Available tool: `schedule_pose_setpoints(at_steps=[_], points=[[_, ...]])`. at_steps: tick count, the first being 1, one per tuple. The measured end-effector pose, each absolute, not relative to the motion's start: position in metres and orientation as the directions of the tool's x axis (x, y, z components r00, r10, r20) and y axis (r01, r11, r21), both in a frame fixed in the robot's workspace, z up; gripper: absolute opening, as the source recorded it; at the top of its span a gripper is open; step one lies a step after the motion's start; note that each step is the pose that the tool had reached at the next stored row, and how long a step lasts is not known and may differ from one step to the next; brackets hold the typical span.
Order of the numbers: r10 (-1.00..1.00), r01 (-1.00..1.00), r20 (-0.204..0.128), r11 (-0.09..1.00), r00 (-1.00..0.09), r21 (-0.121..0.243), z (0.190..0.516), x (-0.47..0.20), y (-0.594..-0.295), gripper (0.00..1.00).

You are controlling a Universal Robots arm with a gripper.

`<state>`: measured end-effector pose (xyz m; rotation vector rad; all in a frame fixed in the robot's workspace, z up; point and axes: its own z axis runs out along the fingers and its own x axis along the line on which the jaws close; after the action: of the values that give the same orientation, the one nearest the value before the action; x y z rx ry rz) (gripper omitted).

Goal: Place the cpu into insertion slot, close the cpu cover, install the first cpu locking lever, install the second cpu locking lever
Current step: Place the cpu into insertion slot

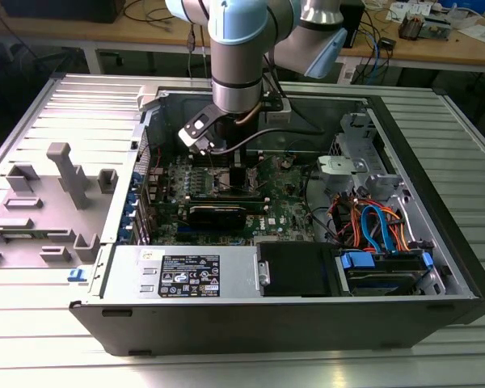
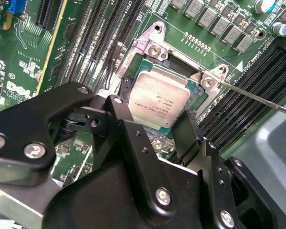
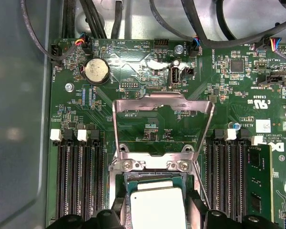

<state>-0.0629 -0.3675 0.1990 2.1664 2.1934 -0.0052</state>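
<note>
Closest: gripper (image 2: 156,107), its black body low over the cpu (image 2: 158,98) in the second wrist view. The cpu sits in the insertion slot (image 2: 180,66), silver top up. Cannot tell whether the gripper clamps the cpu or has let go. First wrist view: cpu cover (image 3: 163,99) swung up off the slot, hinged at its screwed edge, green board visible through its window. One thin locking lever (image 2: 257,98) angles out from the slot's corner. Exterior view: arm (image 1: 238,56) wrist vertical, pointing straight down into the open computer case (image 1: 307,311) lying on the worktop (image 1: 48,339).
</note>
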Motion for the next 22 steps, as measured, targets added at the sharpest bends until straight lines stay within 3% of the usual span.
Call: schedule_pose_setpoints(at_steps=[2, 22], points=[[0.999, 0.999, -0.044, 0.013, -0.012, 0.039, 0.1992, -0.0629, -0.3675, 0.55], [0.999, 0.999, -0.044, -0.01, 0.012, 0.039, 0.1998, -0.0608, -0.3676, 0.55]])
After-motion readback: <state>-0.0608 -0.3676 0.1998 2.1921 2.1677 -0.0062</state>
